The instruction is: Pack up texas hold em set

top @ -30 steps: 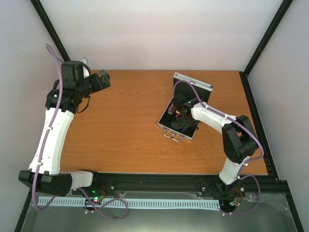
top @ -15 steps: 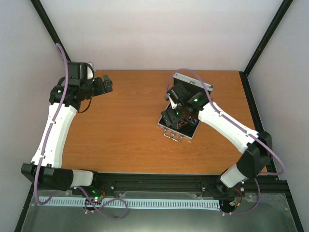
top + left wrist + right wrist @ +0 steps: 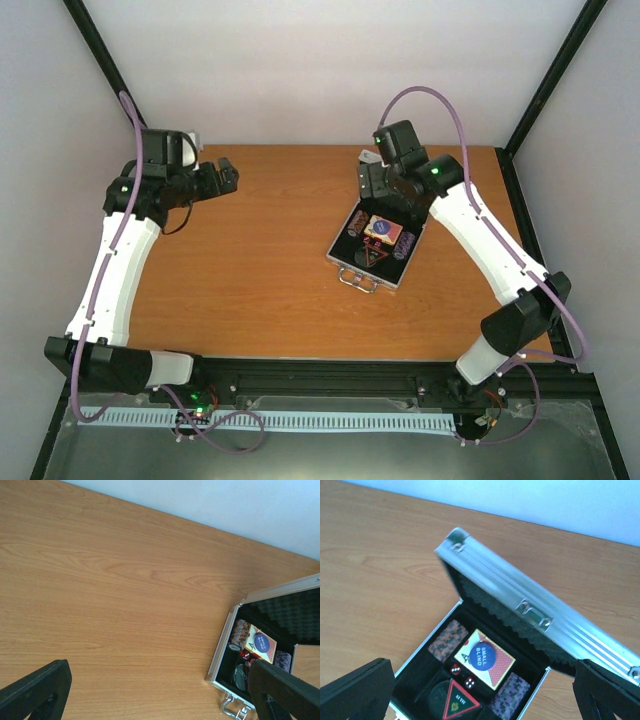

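The silver case (image 3: 341,246) lies open on the right half of the table, its lid (image 3: 540,611) standing up at the back. Inside, in the right wrist view, a pink-red card box (image 3: 501,666) carries a blue token (image 3: 481,654). Beside it lie two dark chip stacks (image 3: 449,639), two red dice (image 3: 456,669) and a triangular token (image 3: 459,700). My right gripper (image 3: 390,195) hovers open above the case's rear edge, holding nothing (image 3: 480,682). My left gripper (image 3: 225,172) is open over the far left of the table, well apart from the case (image 3: 223,645).
The case's metal handle (image 3: 358,281) sticks out toward the near edge. Black frame posts (image 3: 100,60) rise at the table's back corners, and a black rail (image 3: 330,375) runs along the front. Bare wood (image 3: 125,605) spreads between the left gripper and the case.
My right gripper has risen out of the case, moved back toward the lid and opened fully, uncovering the contents. The left arm shifted only slightly.
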### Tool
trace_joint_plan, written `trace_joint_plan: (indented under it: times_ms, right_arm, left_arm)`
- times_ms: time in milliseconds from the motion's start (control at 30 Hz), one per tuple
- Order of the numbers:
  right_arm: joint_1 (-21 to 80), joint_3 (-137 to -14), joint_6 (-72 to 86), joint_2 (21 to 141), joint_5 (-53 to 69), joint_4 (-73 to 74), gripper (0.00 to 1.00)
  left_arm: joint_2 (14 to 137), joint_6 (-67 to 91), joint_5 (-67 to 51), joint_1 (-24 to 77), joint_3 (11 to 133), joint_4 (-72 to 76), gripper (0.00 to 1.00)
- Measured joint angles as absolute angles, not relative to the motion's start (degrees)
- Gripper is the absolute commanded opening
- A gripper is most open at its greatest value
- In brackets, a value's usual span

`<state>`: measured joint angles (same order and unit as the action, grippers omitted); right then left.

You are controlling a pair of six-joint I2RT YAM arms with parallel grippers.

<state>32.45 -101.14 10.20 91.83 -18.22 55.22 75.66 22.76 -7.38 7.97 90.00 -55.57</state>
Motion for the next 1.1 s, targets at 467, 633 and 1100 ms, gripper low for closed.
trace_joint_plan:
  times_ms: [467, 633, 1100]
  right_arm:
    - [17.23, -105.41, 16.69, 96.29, -11.94, 49.15, 0.96]
    - [16.23, -106.89, 16.84, 102.30, -11.29, 50.22, 0.96]
    - [16.47, -94.28, 17.32, 96.33, -7.62, 44.03, 0.88]
  left_arm:
    - [75.70, 22.81, -10.33, 7.97, 85.17, -55.16, 1.00]
    - [76.36, 22.83, -11.20, 7.97, 84.86, -54.54, 1.00]
    - [75.85, 22.81, -11.90, 7.97, 81.23, -53.82, 1.00]
